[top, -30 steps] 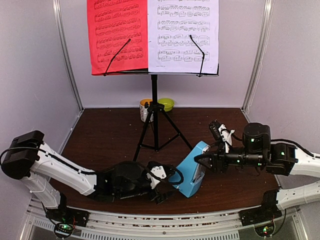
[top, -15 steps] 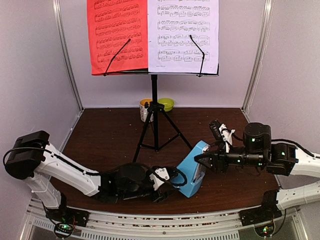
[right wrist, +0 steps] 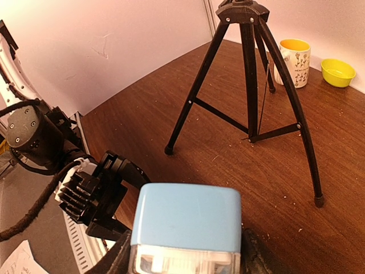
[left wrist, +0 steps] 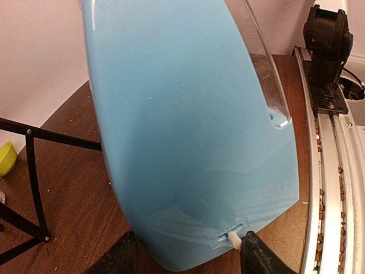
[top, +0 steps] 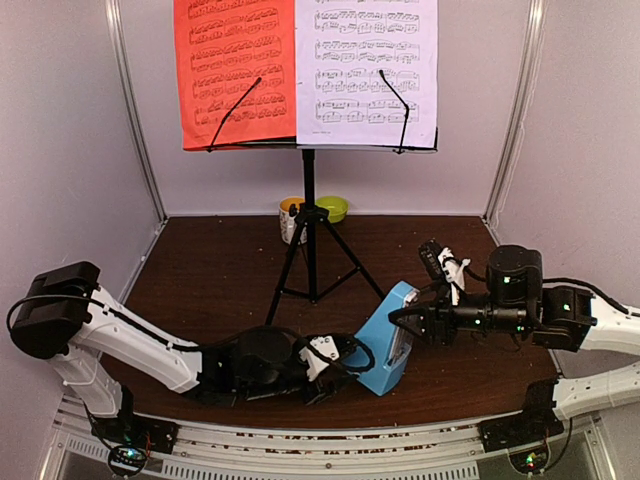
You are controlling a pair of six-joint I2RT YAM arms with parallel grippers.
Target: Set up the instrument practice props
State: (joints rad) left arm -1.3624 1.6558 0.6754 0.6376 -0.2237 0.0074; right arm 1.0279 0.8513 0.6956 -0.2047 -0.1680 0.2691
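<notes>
The light-blue metronome (top: pixel 385 338) is at the near middle of the tabletop (top: pixel 220 270), tilted with its narrow top leaning away and to the right. It is between the two arms. Its clear cover (left wrist: pixel 263 68) runs along one side.

The right end effector (top: pixel 402 322) reaches in from the right and is clenched on the metronome's upper end. In the right wrist view the blue top (right wrist: pixel 185 214) fills the gap between the two black fingers (right wrist: pixel 117 257). The left end effector (top: pixel 345 360) lies low along the tabletop and is open at the metronome's lower end. In the left wrist view its black fingers (left wrist: pixel 259 257) are spread apart in front of the blue body (left wrist: pixel 188 131), on either side of a small white pin.

Just behind the metronome stands the black music stand (top: pixel 308 200), upright on three spread legs (right wrist: pixel 251 68). Its desk holds a red page (top: pixel 235 70) on the left and a pale page (top: pixel 365 60) on the right, side by side, each with a thin wire arm across it.

Behind the stand's legs, near the back wall, sit a white mug (top: pixel 290 220) with an orange inside and a small green bowl (top: pixel 333 208), close together.
</notes>
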